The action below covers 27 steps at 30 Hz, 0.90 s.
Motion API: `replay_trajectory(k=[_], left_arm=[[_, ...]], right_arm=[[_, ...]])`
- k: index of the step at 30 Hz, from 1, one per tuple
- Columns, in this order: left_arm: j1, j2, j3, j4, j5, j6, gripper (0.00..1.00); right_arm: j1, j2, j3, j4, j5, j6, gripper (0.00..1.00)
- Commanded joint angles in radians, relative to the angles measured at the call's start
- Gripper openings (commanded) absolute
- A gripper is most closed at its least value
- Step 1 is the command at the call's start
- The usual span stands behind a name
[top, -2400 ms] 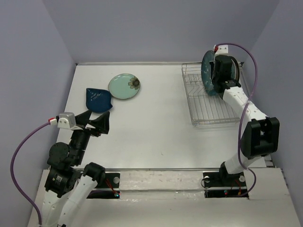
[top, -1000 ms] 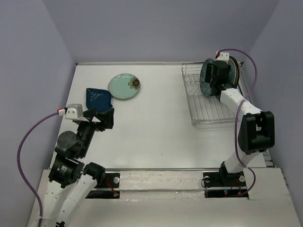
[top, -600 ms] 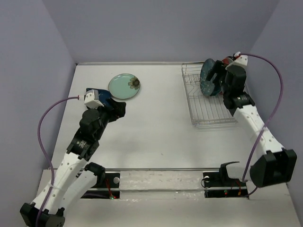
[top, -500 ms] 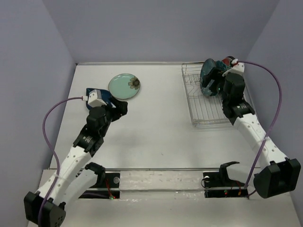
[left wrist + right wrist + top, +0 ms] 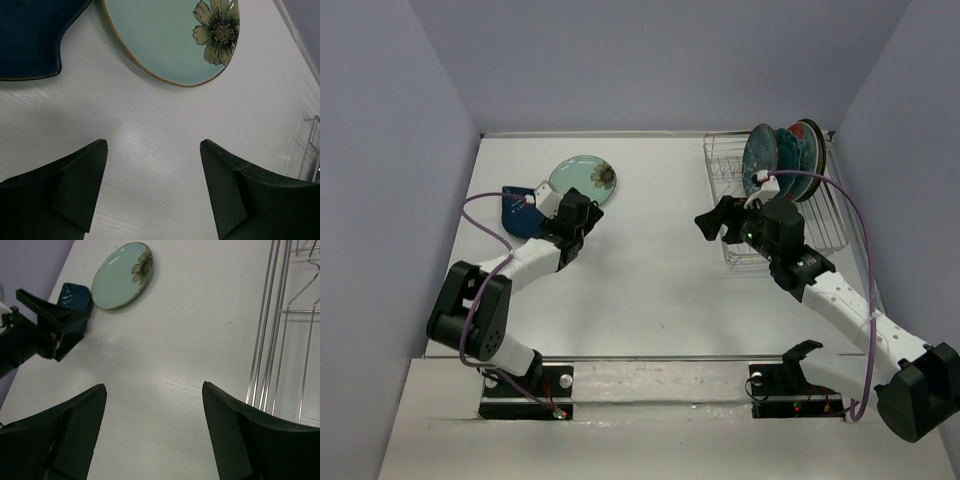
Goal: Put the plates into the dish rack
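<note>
Several plates point(image 5: 782, 152) stand upright at the far end of the silver wire dish rack point(image 5: 820, 238). Flat on the table lie a pale mint plate with a dark flower point(image 5: 583, 180) point(image 5: 165, 35) point(image 5: 120, 277) and a navy squarish plate point(image 5: 518, 212) point(image 5: 30, 40) point(image 5: 75, 296). My left gripper point(image 5: 584, 213) point(image 5: 154, 145) is open and empty, just short of the mint plate's near edge. Over bare table left of the rack, my right gripper point(image 5: 712, 220) point(image 5: 154, 387) is also open and empty, facing the two flat plates.
The rack's wire edge point(image 5: 280, 340) runs just right of my right gripper. The left gripper point(image 5: 50, 330) shows in the right wrist view, beside the navy plate. Purple walls close in the table on three sides.
The right gripper let go of the blue-teal plate in the rack and swung left and nearer, off the rack. The left arm stretched forward to the mint plate.
</note>
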Motion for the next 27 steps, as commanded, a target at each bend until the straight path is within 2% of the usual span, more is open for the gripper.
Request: replay_trajectory(k=[1,9,13,20,23,26,27], left_arm=[[0.025,0.108,0.113,0.047,-0.117,-0.135,0.85],[0.068,0.361,0.299,-0.006,-0.098,-0.212,0.85],[0.082,0.431,0.345,0.006,-0.074,-0.226,0.8],[0.082,0.514,0.402,0.009,-0.046,-0.243,0.62],[0.082,0.546,0.422,0.006,-0.041,-0.248,0.59],[0.082,0.584,0.448,-0.002,-0.023,-0.249,0.49],[0.082,0.599,0.451,0.004,-0.009,-0.246,0.39]], right_arm=[[0.024,-0.015,-0.021,0.094,-0.059,0.009,0.82],[0.033,-0.01,-0.04,0.123,-0.095,0.006,0.82],[0.033,0.002,-0.048,0.133,-0.119,0.006,0.82],[0.033,0.014,-0.051,0.148,-0.142,0.014,0.82],[0.033,0.013,-0.052,0.149,-0.144,0.015,0.82],[0.033,0.011,-0.054,0.149,-0.147,0.015,0.82],[0.033,0.01,-0.054,0.148,-0.147,0.014,0.82]])
